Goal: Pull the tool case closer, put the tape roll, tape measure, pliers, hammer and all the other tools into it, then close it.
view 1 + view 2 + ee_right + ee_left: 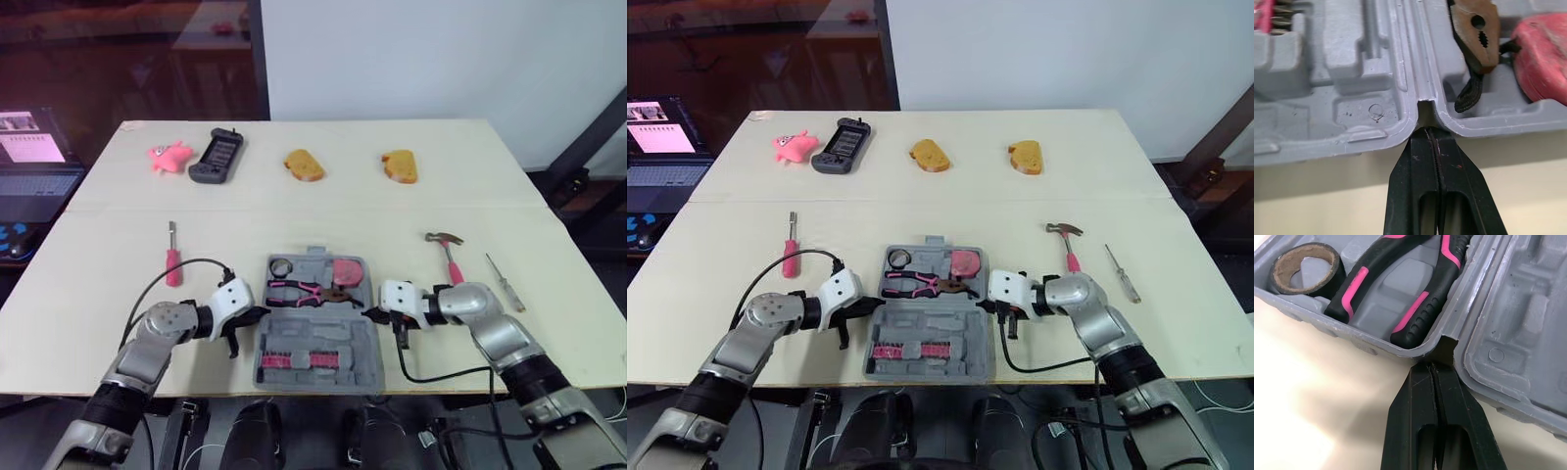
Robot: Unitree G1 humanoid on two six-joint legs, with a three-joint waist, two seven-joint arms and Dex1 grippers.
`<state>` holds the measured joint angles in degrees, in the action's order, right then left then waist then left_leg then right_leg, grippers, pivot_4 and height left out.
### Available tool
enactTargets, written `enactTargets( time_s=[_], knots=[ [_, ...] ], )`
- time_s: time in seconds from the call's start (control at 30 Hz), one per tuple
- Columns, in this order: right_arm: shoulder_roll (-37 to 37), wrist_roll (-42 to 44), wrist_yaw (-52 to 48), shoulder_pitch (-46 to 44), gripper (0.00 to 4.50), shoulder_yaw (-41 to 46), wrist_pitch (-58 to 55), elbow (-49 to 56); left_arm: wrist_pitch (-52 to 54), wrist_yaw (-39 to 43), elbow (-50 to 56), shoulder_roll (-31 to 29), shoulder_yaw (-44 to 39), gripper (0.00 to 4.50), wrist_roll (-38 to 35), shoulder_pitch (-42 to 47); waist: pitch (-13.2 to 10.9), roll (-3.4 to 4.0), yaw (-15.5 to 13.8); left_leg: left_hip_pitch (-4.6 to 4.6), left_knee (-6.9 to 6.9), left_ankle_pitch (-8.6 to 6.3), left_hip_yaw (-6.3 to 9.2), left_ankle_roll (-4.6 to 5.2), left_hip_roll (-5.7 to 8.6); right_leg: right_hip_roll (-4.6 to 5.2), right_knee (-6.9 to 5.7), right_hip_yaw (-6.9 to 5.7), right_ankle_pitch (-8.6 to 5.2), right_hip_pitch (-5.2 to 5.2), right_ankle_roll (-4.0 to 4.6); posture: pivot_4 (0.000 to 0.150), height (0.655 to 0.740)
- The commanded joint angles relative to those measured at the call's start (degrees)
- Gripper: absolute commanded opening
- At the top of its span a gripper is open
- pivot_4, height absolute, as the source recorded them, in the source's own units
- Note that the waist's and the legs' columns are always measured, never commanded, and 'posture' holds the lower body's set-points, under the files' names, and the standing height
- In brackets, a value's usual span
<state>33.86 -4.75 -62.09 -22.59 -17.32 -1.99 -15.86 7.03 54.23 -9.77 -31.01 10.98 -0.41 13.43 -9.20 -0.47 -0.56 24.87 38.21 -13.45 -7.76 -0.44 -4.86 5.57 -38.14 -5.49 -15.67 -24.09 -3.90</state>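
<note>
— Where's the case?
— The case [333, 338] lies open at the near edge of the desk [294, 201], lid flat, between the two arms.
— What's in it?
— The far half holds the tape roll [280, 266], pliers [299, 290] and tape measure [348, 270]. A strip of pink bits [294, 360] sits in the near half.
— And the tools?
— The left tool [1433, 369] is closed with nothing between its fingers [1415, 401]. Its tip is at the hinge notch on the case's left side. The right tool [1432, 132] is also closed and empty, at the notch on the right side.
— What's loose?
— The hammer [450, 251] lies right of the case, with a thin screwdriver [506, 282] beyond it. A pink screwdriver [172, 257] lies to the left.
</note>
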Motion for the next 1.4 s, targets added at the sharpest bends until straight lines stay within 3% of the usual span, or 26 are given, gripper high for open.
enactTargets(
  time_s=[0.03,0.33,1.23,1.4],
  knots=[
    [-2.46,-0.46,2.08,-1.22,0.00,-0.75,2.04,-0.54,-2.21,-0.77,-0.96,1.74,1.83,0.02,0.88,2.39,0.00,0.00,0.02,0.00,0.00,0.00,0.00,0.00,0.00,0.00,0.00,0.00,0.00,0.00,0.00,0.150,0.7188],
    [-3.16,-1.60,3.70,-2.51,0.00,-0.15,2.92,-3.70,-3.47,-0.45,-5.31,3.22,2.40,0.02,2.03,5.76,0.01,0.01,-0.01,0.00,0.01,0.01,-0.02,0.00,0.01,0.00,-0.02,0.00,0.02,0.03,-0.03,0.150,0.7188],
    [-3.94,-2.06,4.61,-1.23,0.00,-0.19,2.29,-4.06,-1.85,0.25,-2.83,3.98,2.38,0.02,1.42,3.68,0.02,0.01,0.06,-0.01,0.00,0.00,-0.01,0.00,0.01,0.00,-0.02,0.00,0.01,0.03,-0.04,0.150,0.7188],
    [-3.89,-0.52,4.63,-1.89,0.00,1.69,1.20,-4.46,-3.29,1.14,-4.88,1.54,0.51,0.02,1.06,3.94,0.02,0.01,0.21,-0.01,0.00,0.00,-0.01,0.00,0.00,0.00,-0.02,0.00,0.01,0.02,-0.04,0.150,0.7188]
  ],
)
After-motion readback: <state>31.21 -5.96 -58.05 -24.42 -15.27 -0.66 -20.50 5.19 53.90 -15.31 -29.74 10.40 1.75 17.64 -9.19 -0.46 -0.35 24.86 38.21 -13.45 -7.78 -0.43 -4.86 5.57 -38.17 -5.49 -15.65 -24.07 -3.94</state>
